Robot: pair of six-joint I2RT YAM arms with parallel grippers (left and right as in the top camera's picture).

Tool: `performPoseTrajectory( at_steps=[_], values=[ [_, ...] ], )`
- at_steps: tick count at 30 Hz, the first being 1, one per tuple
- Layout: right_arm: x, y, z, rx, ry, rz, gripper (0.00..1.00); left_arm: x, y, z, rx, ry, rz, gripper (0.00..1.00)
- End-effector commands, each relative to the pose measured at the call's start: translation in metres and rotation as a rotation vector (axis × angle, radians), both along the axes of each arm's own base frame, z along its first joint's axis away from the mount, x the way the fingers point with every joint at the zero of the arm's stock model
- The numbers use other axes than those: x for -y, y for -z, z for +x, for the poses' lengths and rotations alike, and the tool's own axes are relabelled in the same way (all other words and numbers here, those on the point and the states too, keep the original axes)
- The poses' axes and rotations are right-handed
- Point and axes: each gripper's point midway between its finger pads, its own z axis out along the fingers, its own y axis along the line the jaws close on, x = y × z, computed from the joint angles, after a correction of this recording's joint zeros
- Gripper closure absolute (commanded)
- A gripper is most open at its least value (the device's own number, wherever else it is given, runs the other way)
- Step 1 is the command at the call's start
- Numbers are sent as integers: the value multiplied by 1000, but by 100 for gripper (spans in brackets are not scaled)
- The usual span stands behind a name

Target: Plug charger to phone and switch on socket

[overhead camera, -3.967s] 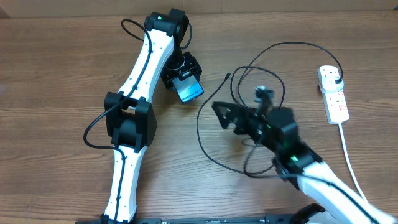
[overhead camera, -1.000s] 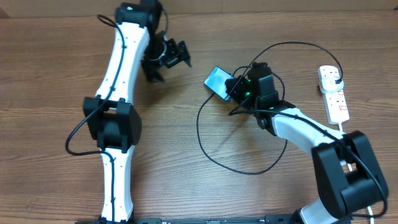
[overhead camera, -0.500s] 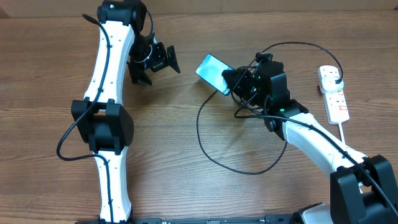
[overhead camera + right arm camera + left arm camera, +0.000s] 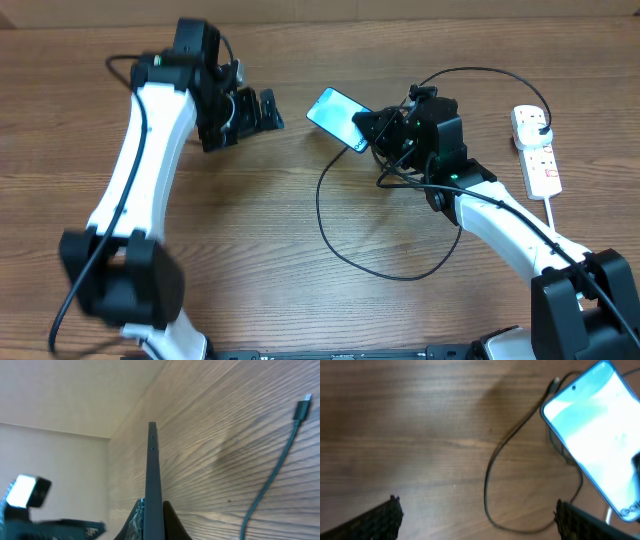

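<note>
The charger (image 4: 319, 205) seemingly lies between phone (image 4: 335, 115) and socket (image 4: 537, 150).

overhead: straight down | wrists: low, close | shared: phone (image 4: 336, 114) (edge-on, right wrist)

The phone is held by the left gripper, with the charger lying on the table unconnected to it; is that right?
Not quite: the overhead view shows the right gripper holding the phone; the charger does lie on the table, unconnected to it.
</note>
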Motion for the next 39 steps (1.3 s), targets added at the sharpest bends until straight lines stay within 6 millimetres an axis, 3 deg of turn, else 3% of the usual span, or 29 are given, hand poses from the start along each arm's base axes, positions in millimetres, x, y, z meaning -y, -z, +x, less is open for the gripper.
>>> performPoseTrajectory(
  at_steps=[1,4,11,23,26,30,35,39],
  values=[
    [-6,-35,1,59,-22,76,96,11,4,-28,77,106,-60,0],
    [-8,-39,1,57,-27,99,96,29,5,-28,185,128,-223,0],
    [-11,-41,1,17,-5,153,96,64,-3,1,305,10,-630,0],
    [-8,-59,16,39,80,268,96,81,1,27,234,-208,-803,0],
    [-11,-57,18,37,91,279,96,88,-10,34,260,-209,-858,1],
    [-19,-51,21,33,82,298,96,95,-23,44,261,-271,-934,0],
    [-38,-51,21,55,62,332,96,91,-21,52,234,-377,-948,0],
    [-46,-40,21,14,88,348,96,88,-24,57,198,-451,-983,0]
  ],
)
